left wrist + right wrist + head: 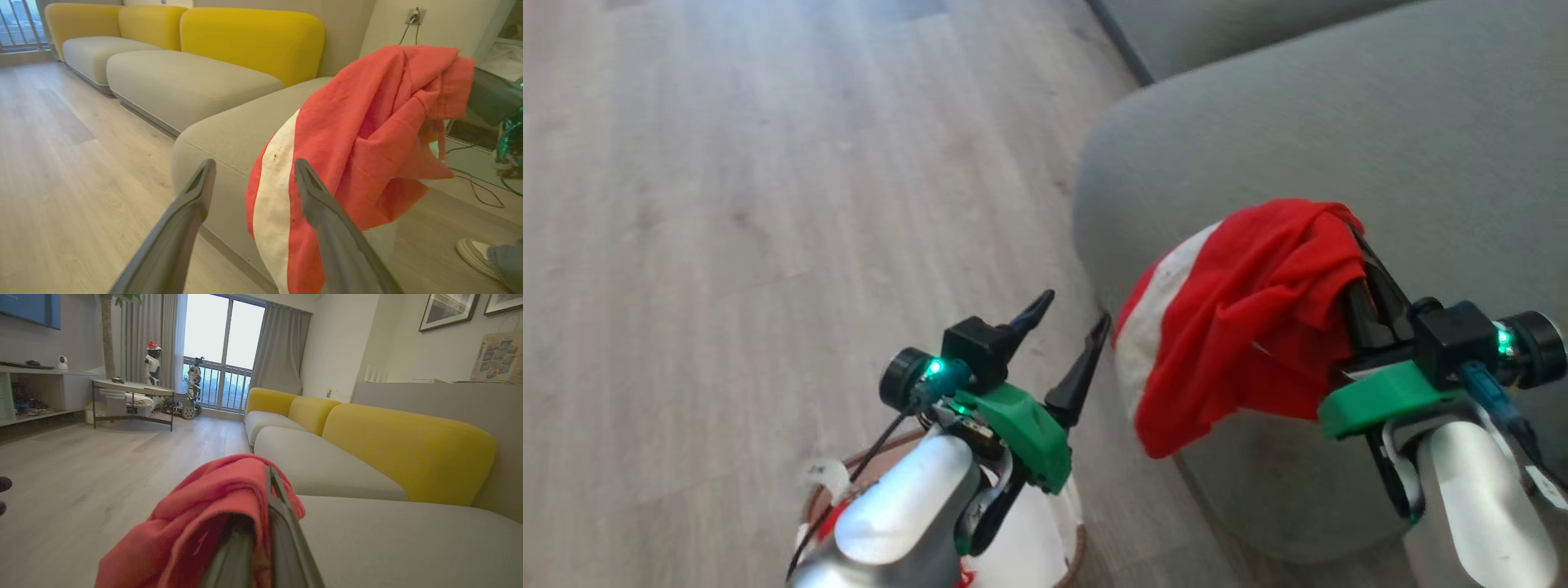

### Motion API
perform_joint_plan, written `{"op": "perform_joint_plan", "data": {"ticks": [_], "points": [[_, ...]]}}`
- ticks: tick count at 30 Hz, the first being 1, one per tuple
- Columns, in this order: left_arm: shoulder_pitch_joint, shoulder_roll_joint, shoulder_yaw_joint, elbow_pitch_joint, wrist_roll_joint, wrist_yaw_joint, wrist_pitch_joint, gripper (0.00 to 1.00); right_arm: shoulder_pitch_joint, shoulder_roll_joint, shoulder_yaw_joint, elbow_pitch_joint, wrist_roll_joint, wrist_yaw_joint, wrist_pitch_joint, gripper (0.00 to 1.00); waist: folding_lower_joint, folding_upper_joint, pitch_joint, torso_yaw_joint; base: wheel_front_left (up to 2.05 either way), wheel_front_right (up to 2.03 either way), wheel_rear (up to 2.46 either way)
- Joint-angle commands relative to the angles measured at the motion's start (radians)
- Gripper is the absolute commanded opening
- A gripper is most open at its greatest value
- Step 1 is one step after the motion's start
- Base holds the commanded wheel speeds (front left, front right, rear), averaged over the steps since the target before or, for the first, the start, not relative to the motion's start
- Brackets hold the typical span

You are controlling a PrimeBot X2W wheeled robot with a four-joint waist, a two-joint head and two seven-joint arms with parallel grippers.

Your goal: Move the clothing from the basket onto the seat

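Pinched in the right gripper (1364, 273): the clothing (1241, 327), a bundle of bright red thin fabric with one white panel on its left side. In the right wrist view, the two dark fingers nearly together, with red fabric caught between them and thrown over their tips. No gap to see there except the one filled by cloth.

Hanging in the air at the rounded corner of the seat (1339, 122), with the lower folds falling in front of the side of the grey-green cushion. Whether resting against the cushion or just apart from it, not possible to tell from these angles. Out of the basket (1081, 543) and well apart from it.

At the lower left of the head view, the left gripper (1076, 314), with its fingers spread wide and nothing between them. Pointing toward the seat corner, with one fingertip just beside the white panel of the hanging fabric.

Under the left forearm, at the bottom edge of the head view, a part of the basket: brown rim and white inside, standing on the floor (727, 204) of pale wood, near the foot of the seat.

Further in the left wrist view: yellow backrests (253, 41) behind the row of cushions, and at the lower right a person's shoe (476, 253) on the floor.
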Motion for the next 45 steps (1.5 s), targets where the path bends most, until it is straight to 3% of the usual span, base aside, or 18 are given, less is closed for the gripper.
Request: {"op": "perform_joint_plan", "data": {"ticks": [1,10,22,27,31,45], "points": [[-0.028,0.002,0.048,-0.033,0.016,-0.004,-0.013,1.0,-0.023,-0.011,0.015,-0.046,-0.008,0.0,-0.006,0.0,0.0,0.0,0.024,-0.056,0.0,0.0,0.0],[0.001,-0.012,0.071,-0.033,0.075,-0.018,-0.013,1.0,-0.023,-0.02,-0.003,-0.065,-0.002,0.0,-0.006,0.0,0.0,0.0,0.066,-0.128,0.0,0.0,0.0],[-0.031,-0.016,0.097,-0.04,0.13,-0.026,-0.013,1.0,-0.224,-0.061,-0.028,0.008,0.025,0.0,-0.006,0.0,0.0,0.0,0.186,-0.092,0.0,0.0,0.0],[-0.08,0.004,0.122,-0.066,0.165,-0.013,-0.013,1.0,-0.442,-0.089,-0.056,0.099,0.051,0.0,-0.006,0.0,0.0,0.0,0.298,-0.052,0.0,0.0,0.0],[-0.138,0.036,0.134,-0.104,0.193,0.002,-0.007,1.0,-0.663,-0.154,-0.102,0.213,0.067,0.0,-0.006,0.0,0.0,0.0,0.418,0.001,0.0,0.0,0.0],[-0.21,0.124,0.138,-0.311,0.26,0.062,0.085,1.0,-1.089,-0.359,-0.237,0.585,0.033,0.0,0.005,0.0,0.0,0.0,0.691,0.124,0.0,0.0,0.0]]}}
